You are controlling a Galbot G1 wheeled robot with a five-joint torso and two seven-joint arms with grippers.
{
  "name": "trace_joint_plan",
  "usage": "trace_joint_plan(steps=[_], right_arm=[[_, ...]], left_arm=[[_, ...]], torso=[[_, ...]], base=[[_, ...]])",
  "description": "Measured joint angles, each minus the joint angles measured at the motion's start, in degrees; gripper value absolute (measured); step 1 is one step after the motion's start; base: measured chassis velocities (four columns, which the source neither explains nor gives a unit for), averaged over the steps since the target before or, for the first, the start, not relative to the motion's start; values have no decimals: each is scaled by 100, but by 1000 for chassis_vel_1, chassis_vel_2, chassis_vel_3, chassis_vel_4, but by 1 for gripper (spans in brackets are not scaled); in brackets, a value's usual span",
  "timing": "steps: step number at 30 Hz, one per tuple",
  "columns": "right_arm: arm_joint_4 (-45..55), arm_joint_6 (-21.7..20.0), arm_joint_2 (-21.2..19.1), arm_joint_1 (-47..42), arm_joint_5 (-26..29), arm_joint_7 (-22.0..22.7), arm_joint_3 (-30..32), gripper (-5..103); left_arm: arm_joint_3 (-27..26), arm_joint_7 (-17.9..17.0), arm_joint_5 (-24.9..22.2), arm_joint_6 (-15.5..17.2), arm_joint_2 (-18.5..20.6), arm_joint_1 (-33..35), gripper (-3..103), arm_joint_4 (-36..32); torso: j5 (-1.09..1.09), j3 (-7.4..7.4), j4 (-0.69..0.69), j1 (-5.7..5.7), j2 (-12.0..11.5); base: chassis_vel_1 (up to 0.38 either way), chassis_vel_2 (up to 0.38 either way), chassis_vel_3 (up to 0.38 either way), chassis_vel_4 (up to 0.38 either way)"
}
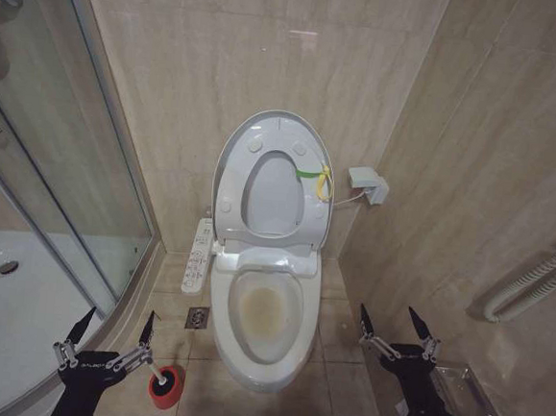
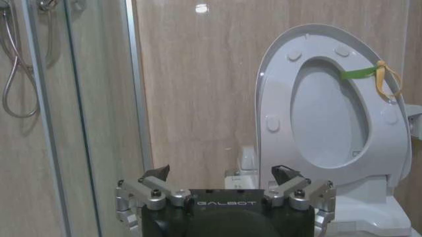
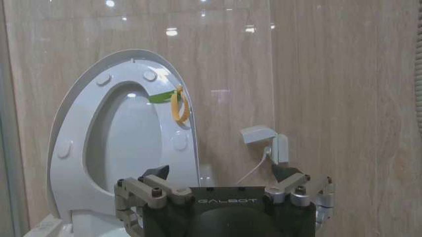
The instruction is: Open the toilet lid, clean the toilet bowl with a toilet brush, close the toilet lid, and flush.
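In a beige-tiled room, the toilet bowl (image 1: 262,313) lies stained beneath the upright toilet lid (image 1: 238,166), with the left gripper (image 1: 113,342) and right gripper (image 1: 396,325) flanking it wide open and empty, and the toilet brush (image 1: 164,388) at its left could tip if grazed.

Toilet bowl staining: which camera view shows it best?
The head view: it looks down at an angle into the toilet bowl, so the brownish-yellow staining inside is plain. The left wrist view catches only a corner of the white body below the raised toilet lid; the right wrist view likewise shows mainly the lid.
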Motion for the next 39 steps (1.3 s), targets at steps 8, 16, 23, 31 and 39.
trace_joint_plan(steps=[8,16,23,31,39], right_arm=[[0,0,0,0,0,0,0,100],[0,0,0,0,0,0,0,100],[0,0,0,0,0,0,0,100],[0,0,0,0,0,0,0,100],[-150,-309,-133,257,1,80,-70,100]], left_arm=[[0,0,0,0,0,0,100,0],[0,0,0,0,0,0,100,0],[0,0,0,0,0,0,100,0],[0,0,0,0,0,0,100,0],[0,0,0,0,1,0,100,0]], torso=[[0,0,0,0,0],[0,0,0,0,0],[0,0,0,0,0],[0,0,0,0,0],[0,0,-1,0,0]], base=[[0,0,0,0],[0,0,0,0],[0,0,0,0],[0,0,0,0],[0,0,0,0]])
